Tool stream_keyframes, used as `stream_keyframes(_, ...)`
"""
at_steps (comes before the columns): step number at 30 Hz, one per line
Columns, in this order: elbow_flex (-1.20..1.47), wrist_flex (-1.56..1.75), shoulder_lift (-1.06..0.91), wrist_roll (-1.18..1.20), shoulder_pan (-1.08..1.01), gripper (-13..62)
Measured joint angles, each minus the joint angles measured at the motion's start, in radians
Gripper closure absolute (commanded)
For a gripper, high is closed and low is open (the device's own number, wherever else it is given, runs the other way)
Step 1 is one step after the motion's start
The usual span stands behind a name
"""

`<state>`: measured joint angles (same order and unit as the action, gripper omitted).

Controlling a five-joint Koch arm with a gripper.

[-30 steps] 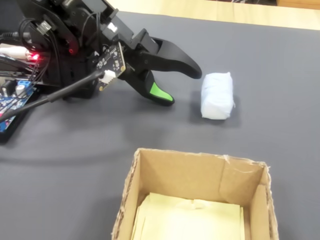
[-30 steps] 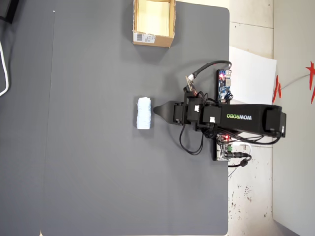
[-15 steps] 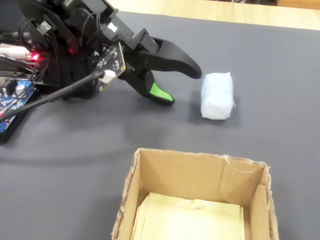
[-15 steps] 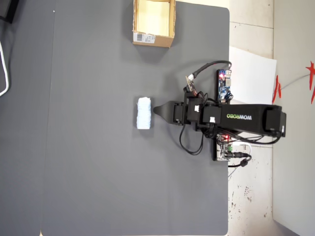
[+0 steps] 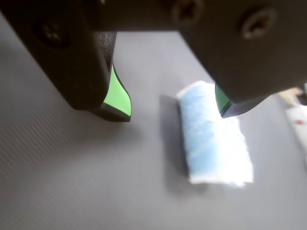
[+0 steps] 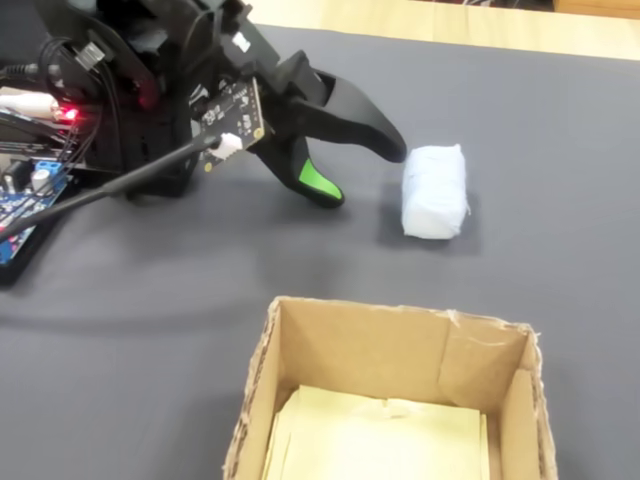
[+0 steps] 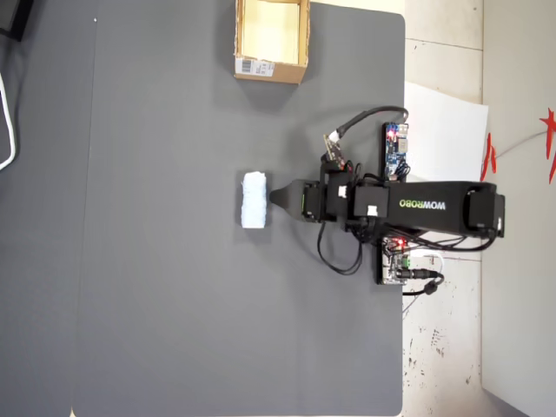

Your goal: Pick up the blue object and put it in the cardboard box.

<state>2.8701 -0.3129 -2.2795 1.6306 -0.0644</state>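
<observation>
The blue object [image 5: 213, 139] is a pale blue-white oblong block lying flat on the dark grey mat. It also shows in the fixed view [image 6: 433, 190] and in the overhead view [image 7: 254, 200]. My gripper [image 5: 173, 112] hovers just short of it, open, with a wide gap between its green-lined jaws and nothing held. In the wrist view the right jaw tip overlaps the block's upper end. In the fixed view the gripper [image 6: 362, 175] sits just left of the block. The cardboard box [image 6: 360, 355] stands open at the front, with a pale yellowish inside. Overhead, the box [image 7: 269, 68] is at the mat's far top edge.
Circuit boards and cables [image 6: 35, 180] crowd the arm's base at the left of the fixed view. Overhead, a white paper sheet [image 7: 447, 130] lies off the mat on the right, beside a board [image 7: 395, 148]. A white curved thing [image 7: 7, 113] sits at the left edge.
</observation>
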Motion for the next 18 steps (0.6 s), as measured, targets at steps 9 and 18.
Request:
stream_keyframes(9,-0.166,-0.156,0.000,-0.015,0.095,15.6)
stream_keyframes(18,-0.385,-0.270,0.167,-0.038,0.095,15.6)
